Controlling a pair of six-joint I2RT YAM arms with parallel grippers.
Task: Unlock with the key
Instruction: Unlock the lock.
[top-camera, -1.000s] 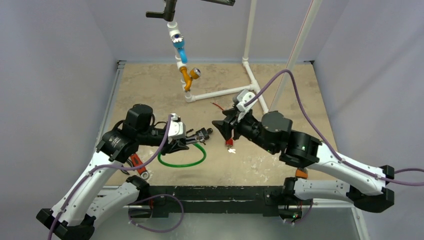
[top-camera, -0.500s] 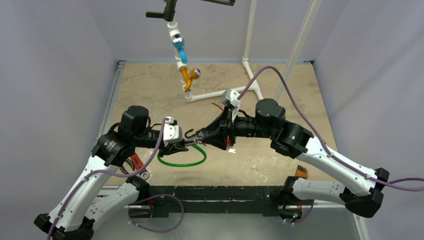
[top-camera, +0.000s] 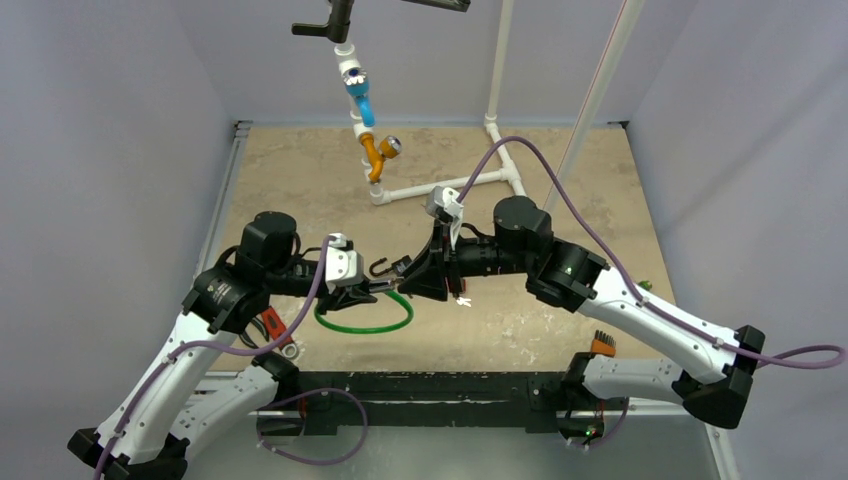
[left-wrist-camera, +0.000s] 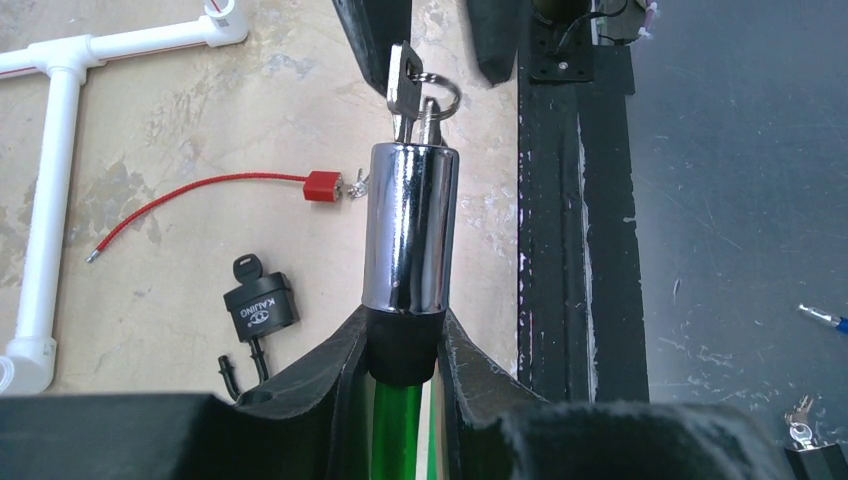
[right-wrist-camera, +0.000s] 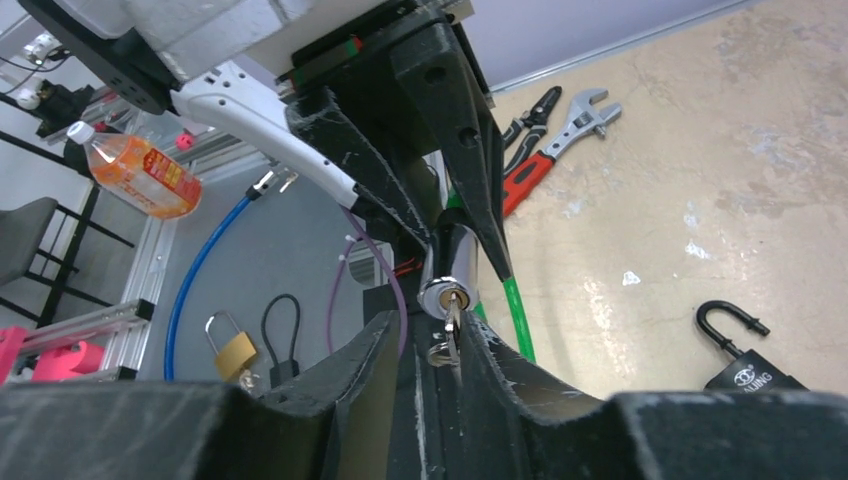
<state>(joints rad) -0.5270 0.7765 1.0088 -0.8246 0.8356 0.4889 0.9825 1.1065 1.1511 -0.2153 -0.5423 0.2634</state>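
My left gripper (left-wrist-camera: 405, 350) is shut on the black collar of a chrome cylinder lock (left-wrist-camera: 410, 225), whose green cable (left-wrist-camera: 395, 430) runs back between the jaws. A silver key (left-wrist-camera: 403, 80) on a small ring sticks out of the lock's far end. In the right wrist view the same key (right-wrist-camera: 452, 325) sits in the lock's keyhole (right-wrist-camera: 447, 290). My right gripper (right-wrist-camera: 430, 330) stands open around the key. The key lies close against one finger (right-wrist-camera: 480, 345), and a gap shows on the other side. From above, both grippers meet over the green loop (top-camera: 365, 325).
A black padlock (left-wrist-camera: 260, 305) and a small red cable lock (left-wrist-camera: 322, 186) lie on the table beside the lock. A white pipe frame (top-camera: 440, 185) with orange and blue valves (top-camera: 372, 150) stands at the back. Black pliers and a red-handled wrench (right-wrist-camera: 560, 130) lie near the left arm.
The right arm has swung left to the lock, bringing its fingers around the key, and its jaws have narrowed. The left gripper has drawn back slightly, still holding the lock.
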